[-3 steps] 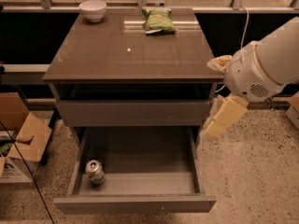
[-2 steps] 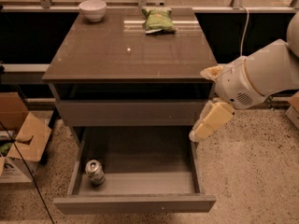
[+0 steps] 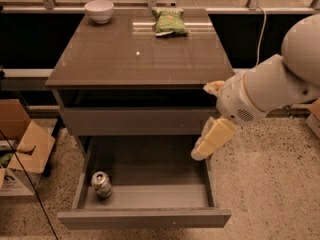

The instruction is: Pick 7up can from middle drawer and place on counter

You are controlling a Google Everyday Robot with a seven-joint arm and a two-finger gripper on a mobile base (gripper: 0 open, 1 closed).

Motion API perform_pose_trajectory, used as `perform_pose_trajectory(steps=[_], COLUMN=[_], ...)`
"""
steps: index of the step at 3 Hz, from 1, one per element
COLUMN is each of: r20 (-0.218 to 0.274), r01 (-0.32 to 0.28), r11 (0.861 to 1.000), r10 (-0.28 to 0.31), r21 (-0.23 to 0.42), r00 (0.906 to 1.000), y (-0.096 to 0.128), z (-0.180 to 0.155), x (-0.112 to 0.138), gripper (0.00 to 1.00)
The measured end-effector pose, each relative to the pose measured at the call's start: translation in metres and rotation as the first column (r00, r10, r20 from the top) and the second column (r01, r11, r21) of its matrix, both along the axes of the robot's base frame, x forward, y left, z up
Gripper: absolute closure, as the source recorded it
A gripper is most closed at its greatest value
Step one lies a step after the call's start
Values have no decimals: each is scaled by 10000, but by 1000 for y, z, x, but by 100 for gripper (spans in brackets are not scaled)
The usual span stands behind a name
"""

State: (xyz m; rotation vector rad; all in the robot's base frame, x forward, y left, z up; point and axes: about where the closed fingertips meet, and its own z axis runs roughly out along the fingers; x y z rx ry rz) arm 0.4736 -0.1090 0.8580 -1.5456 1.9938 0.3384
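Note:
The 7up can (image 3: 101, 184) stands upright in the front left corner of the open middle drawer (image 3: 150, 194), top end facing up toward the camera. The drawer is pulled fully out below the counter (image 3: 140, 54). My gripper (image 3: 204, 121) hangs at the cabinet's right front, above the drawer's right wall, far to the right of the can. Its two cream fingers (image 3: 212, 139) stand wide apart and hold nothing.
A white bowl (image 3: 99, 10) sits at the counter's back left and a green snack bag (image 3: 169, 22) at its back middle. A shut drawer front (image 3: 135, 121) is above the open drawer. Cardboard boxes (image 3: 22, 149) stand on the floor at left.
My arm has swung left and lower, bringing the gripper from right of the cabinet to over the open drawer's right wall. The can has not moved.

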Motion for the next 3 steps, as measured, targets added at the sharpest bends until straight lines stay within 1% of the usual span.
perform_pose_trajectory(steps=[1, 2, 3], r20=[-517, -788, -970], r01=[-113, -231, -287], r11=[9985, 9918, 9799], r10=[141, 332, 487], r21=[537, 1258, 1975], r00=[9986, 9963, 9941], y=[26, 50, 70], z=[-48, -96, -146], x=[1, 7, 18], gripper=[0, 0, 0])
